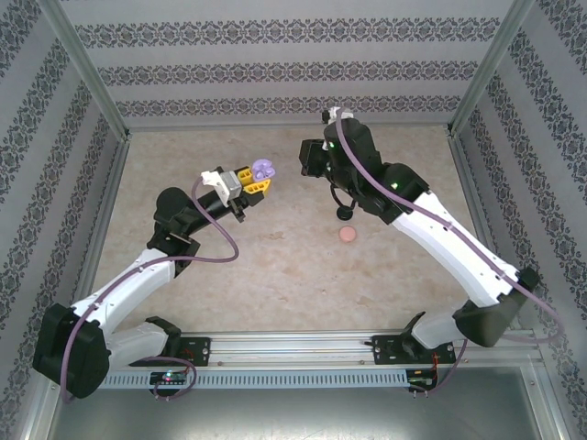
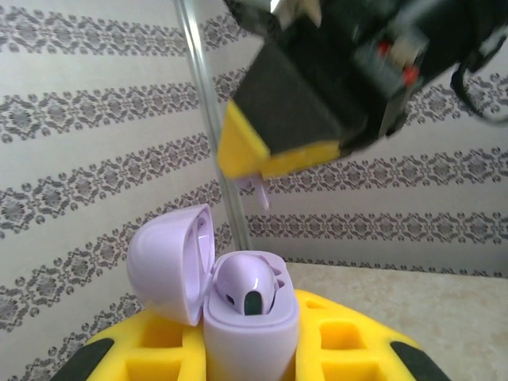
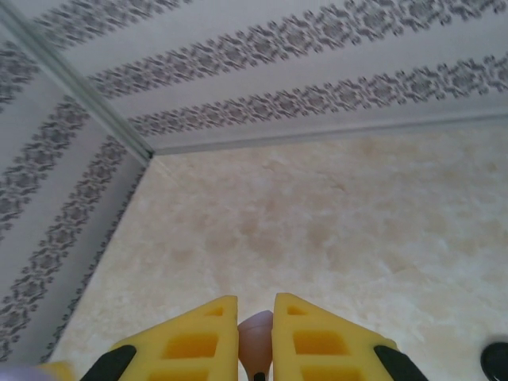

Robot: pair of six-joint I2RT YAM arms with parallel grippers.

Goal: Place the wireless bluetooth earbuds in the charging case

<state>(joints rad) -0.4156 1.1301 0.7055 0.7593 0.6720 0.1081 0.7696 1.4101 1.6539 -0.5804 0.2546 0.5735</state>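
My left gripper [image 1: 255, 181] is shut on the open lilac charging case [image 2: 252, 337], holding it upright above the table. Its lid [image 2: 168, 262] is swung back to the left. One lilac earbud [image 2: 250, 287] sits in the case. My right gripper [image 2: 255, 171] hangs just above the case, to the case's right in the top view [image 1: 310, 163]. It is shut on a second lilac earbud [image 3: 255, 341], whose stem [image 2: 262, 190] points down toward the open case, a short gap above it.
A pink round case [image 1: 348, 235] and a black round case [image 1: 344, 213] lie on the beige table under the right arm. The black case [image 3: 498, 361] also shows at the right wrist view's edge. Patterned walls and metal posts [image 2: 213, 127] close in the table.
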